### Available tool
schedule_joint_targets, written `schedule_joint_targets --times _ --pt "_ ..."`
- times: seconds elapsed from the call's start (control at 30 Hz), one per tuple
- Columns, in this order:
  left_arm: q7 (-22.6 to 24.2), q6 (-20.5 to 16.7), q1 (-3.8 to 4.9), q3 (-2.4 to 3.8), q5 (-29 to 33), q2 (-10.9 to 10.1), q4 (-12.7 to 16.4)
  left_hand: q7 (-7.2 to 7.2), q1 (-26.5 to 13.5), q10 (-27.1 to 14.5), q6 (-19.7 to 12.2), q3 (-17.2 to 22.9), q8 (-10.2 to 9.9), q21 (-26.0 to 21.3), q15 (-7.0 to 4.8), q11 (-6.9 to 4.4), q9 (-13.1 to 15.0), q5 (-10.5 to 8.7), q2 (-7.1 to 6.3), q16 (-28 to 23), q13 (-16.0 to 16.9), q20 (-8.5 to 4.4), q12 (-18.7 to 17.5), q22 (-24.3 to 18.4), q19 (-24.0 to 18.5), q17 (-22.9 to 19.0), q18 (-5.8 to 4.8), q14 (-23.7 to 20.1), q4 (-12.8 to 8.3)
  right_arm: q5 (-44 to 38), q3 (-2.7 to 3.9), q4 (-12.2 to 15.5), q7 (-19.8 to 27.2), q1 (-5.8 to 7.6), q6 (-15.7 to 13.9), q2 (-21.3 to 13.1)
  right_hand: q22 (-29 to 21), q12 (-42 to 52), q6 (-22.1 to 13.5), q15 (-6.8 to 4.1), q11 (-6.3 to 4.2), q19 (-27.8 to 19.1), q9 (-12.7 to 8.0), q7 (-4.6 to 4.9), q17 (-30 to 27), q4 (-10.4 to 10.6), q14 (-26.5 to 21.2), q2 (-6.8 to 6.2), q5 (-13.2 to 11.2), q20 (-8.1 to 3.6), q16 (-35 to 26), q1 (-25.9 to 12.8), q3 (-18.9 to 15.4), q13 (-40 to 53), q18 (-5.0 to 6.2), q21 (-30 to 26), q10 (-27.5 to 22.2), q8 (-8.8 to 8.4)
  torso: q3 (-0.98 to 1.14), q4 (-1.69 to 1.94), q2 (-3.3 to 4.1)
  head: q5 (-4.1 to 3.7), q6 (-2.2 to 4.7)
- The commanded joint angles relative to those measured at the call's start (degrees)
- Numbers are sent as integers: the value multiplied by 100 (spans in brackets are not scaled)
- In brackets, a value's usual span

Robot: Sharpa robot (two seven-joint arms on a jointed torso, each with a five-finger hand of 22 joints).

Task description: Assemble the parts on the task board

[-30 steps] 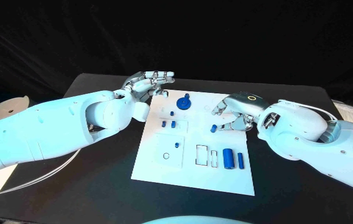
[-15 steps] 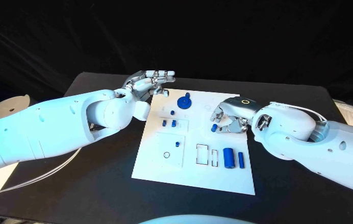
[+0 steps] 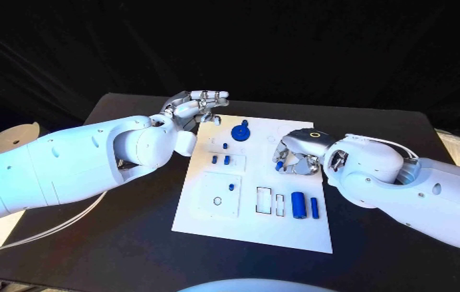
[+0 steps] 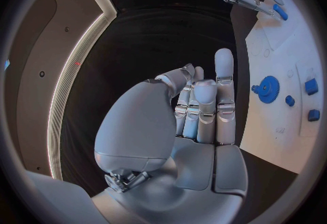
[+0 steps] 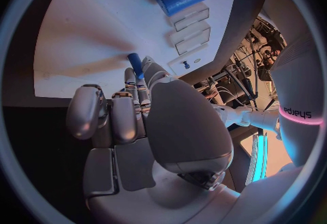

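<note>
Since a second ago the right hand (image 3: 295, 155) has slid inward over the task board (image 3: 251, 232) and turned, closing in on a small blue peg (image 3: 280, 165) at its fingertips. The peg sits in the board's right-middle area, well to the right of the two small blue pieces (image 3: 219, 160) standing in their slots. To seat it well, the peg wants bringing upright over its hole, then lowering gently. The left hand (image 3: 199, 108) hovers off the board's far left corner, fingers loosely curled, holding nothing, near the blue gear (image 3: 240, 133).
</note>
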Motion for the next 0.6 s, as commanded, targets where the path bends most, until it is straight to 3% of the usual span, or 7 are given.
schedule_joint_targets --times 0.03,0.3,0.4,0.6 --pt "25 99 3 4 -26 11 4 8 -13 -39 -19 -20 22 -35 -4 -14 -1 -12 25 -35 6 7 36 -9 -31 -5 58 -36 -24 -77 -2 -28 58 -14 111 28 13 -51 68 -48 -5 17 2 -1 14 1 240 14 -39 -42 26 32 64 -5 10 33 86 21 -3 4 -4 1 -8" --pt "19 96 3 4 -26 5 9 8 -13 -39 -19 -20 22 -35 -4 -14 -1 -12 25 -35 6 7 36 -9 -31 -5 58 -36 -24 -154 -5 -92 28 -29 110 91 72 -156 150 -52 -15 49 2 0 59 -10 252 24 -46 -49 60 80 265 -5 -2 76 210 14 -8 5 -4 -3 -20" --pt "17 93 3 4 -26 3 10 10 -19 -47 -25 -25 24 -36 -3 -12 -2 -12 28 -34 6 8 43 -9 -32 -9 59 -38 -27 -212 -8 -109 -6 -35 75 112 113 -206 212 -52 -13 69 6 5 94 -47 260 88 -229 -51 88 153 455 -2 -11 107 306 18 -8 6 -7 -7 -24" --pt "12 97 3 4 -26 1 12 10 -19 -47 -25 -25 24 -36 -3 -12 -2 -12 28 -34 6 8 43 -9 -32 -9 59 -38 -27 -309 -11 -92 -55 -43 -96 126 226 -239 433 -73 -57 113 54 -9 193 -192 278 218 -297 -77 164 274 832 21 -29 193 583 79 -8 3 -7 -7 -37"
